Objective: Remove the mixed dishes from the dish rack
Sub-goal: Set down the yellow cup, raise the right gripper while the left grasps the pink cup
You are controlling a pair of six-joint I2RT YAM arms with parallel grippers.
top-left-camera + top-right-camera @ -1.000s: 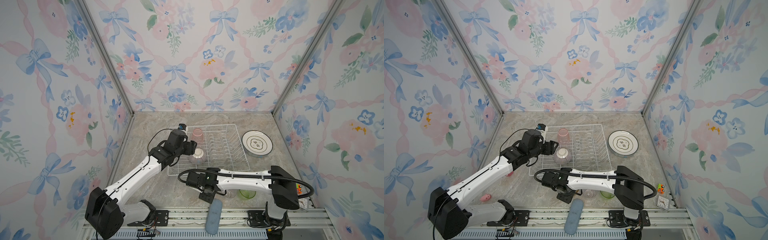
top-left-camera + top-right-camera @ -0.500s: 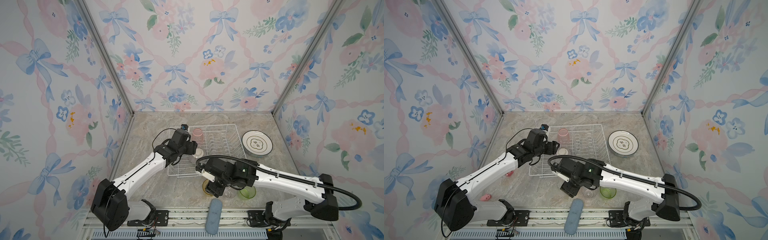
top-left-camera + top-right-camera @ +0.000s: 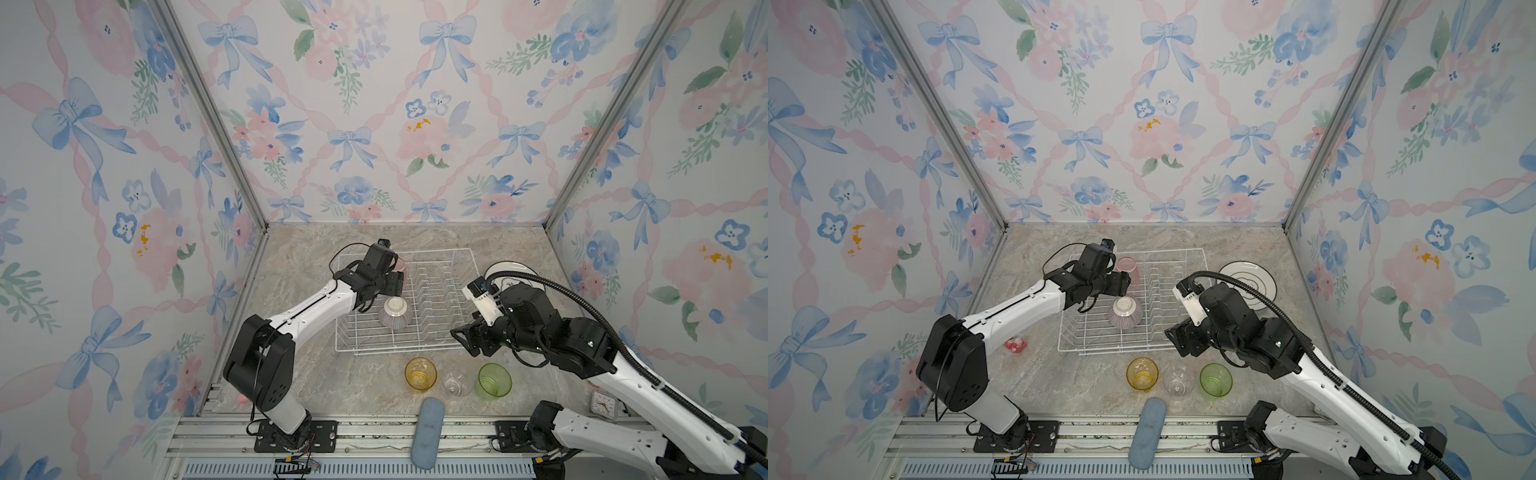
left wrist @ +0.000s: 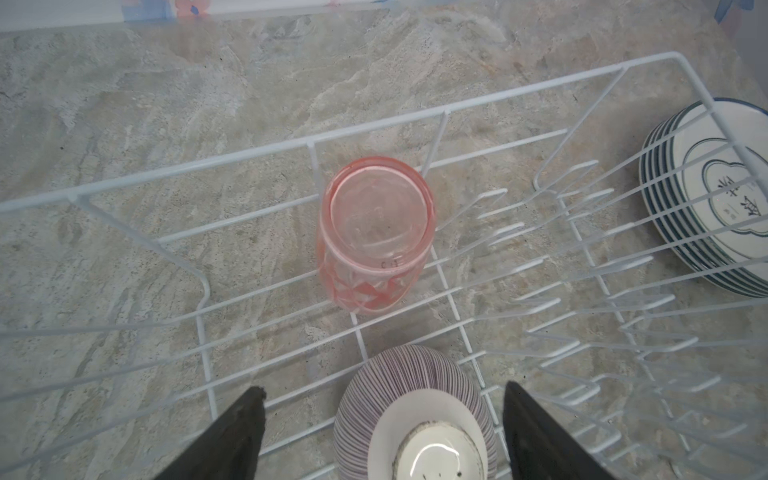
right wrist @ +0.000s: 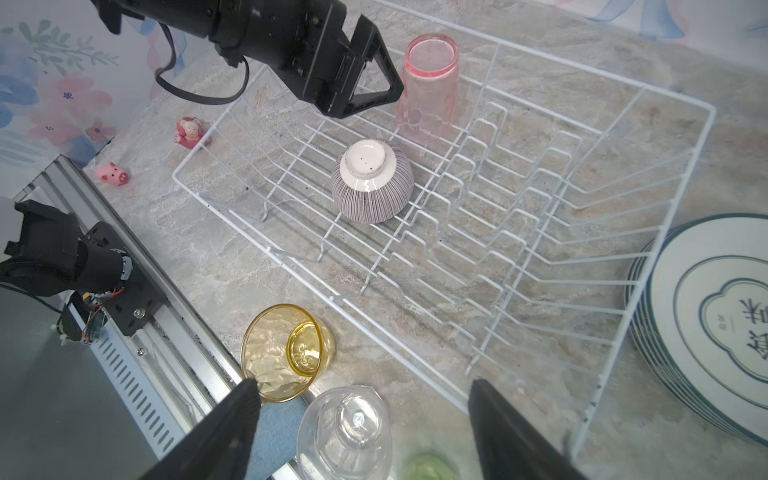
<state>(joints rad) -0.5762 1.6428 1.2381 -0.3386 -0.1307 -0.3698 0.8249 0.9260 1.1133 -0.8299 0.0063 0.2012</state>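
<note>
You are hovering the open left hand (image 4: 383, 388): be centring the upturned pink translucent tumbler (image 4: 376, 232), avoiding the striped ribbed bowl (image 5: 372, 187).

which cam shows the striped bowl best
The right wrist view: the striped bowl appears whole, upside down on the dish rack floor. The left wrist view cuts it off at the frame edge; both top views show it small.
</note>
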